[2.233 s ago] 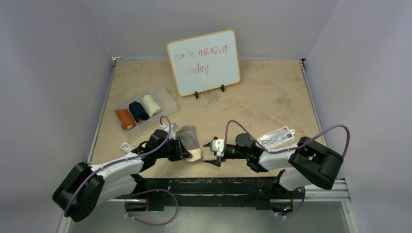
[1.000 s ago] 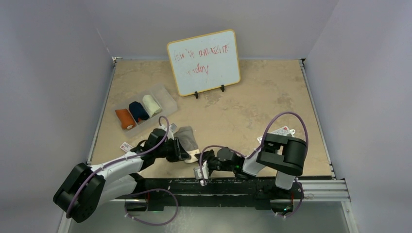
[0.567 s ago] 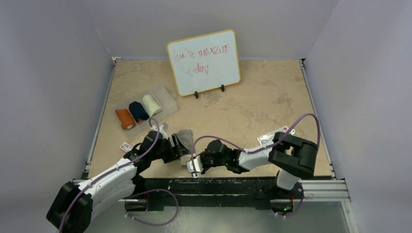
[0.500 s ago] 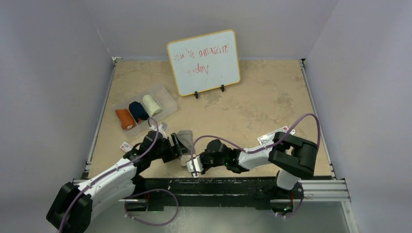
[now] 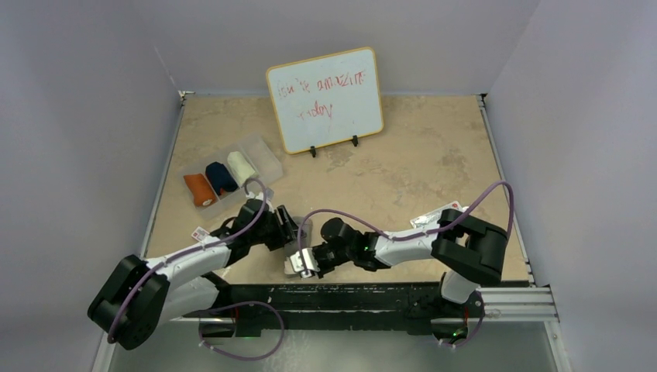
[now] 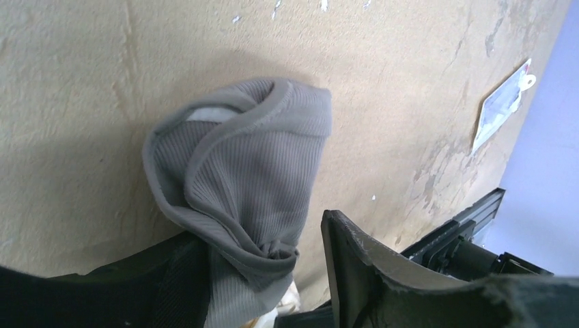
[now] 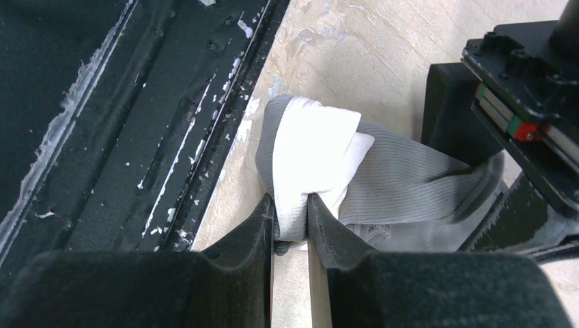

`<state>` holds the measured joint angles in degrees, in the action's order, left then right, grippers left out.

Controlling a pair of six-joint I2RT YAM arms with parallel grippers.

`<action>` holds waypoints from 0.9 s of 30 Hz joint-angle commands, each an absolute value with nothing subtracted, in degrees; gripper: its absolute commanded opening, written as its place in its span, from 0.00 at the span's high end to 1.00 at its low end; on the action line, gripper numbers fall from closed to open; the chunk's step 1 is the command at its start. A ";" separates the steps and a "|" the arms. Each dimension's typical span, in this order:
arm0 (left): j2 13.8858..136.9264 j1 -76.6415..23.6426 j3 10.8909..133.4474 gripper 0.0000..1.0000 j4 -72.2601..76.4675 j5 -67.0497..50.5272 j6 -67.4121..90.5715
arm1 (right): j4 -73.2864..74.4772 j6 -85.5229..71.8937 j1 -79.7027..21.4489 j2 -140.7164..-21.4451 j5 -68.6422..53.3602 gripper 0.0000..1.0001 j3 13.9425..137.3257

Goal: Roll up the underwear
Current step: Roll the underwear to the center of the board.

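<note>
**Task item.** The grey ribbed cloth underwear (image 6: 252, 184), with a pale waistband, lies bunched on the beige mottled bench (image 5: 418, 155). It is near the front edge, between the two arms.

**Top view.** The left pincer (image 5: 288, 230) and the right pincer (image 5: 298, 262) meet over the garment and cover nearly all of it. This view alone shows the following:
- A clear plastic tray (image 5: 266, 157) sits at the left of the bench.
- The tray holds an orange cloth roll (image 5: 200, 188), a navy cloth roll (image 5: 221, 177) and a cream cloth roll (image 5: 241, 167), side by side.
- A yellow-framed whiteboard (image 5: 325, 99) with red writing stands upright at the back.

**Left wrist view.**
- The grey ribbed side of the garment shows as a loose, half-rolled bundle.
- Its twisted lower end hangs between the left pincer's fingers.
- The fingers stand apart, with a gap between the cloth and the right-hand finger, so this pincer is released.
- A white printed card (image 6: 504, 106) lies well apart on the bench.

**Right wrist view.**
- The opposite end of the garment shows, with the pale waistband folded over.
- The right pincer is clenched on that fold.
- The bundle lies just beside the black rail (image 7: 102, 137) along the bench's front edge.
</note>
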<state>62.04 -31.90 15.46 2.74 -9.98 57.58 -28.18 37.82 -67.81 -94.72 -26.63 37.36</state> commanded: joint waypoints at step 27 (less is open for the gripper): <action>42.60 -30.23 19.07 0.31 -21.69 -0.39 54.54 | -32.65 -20.12 -51.51 -112.43 -58.39 0.94 46.94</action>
<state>47.35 -30.48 21.17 -22.33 3.33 54.92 -32.75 -10.85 -52.66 -108.60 -52.80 45.63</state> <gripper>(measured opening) 0.694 0.207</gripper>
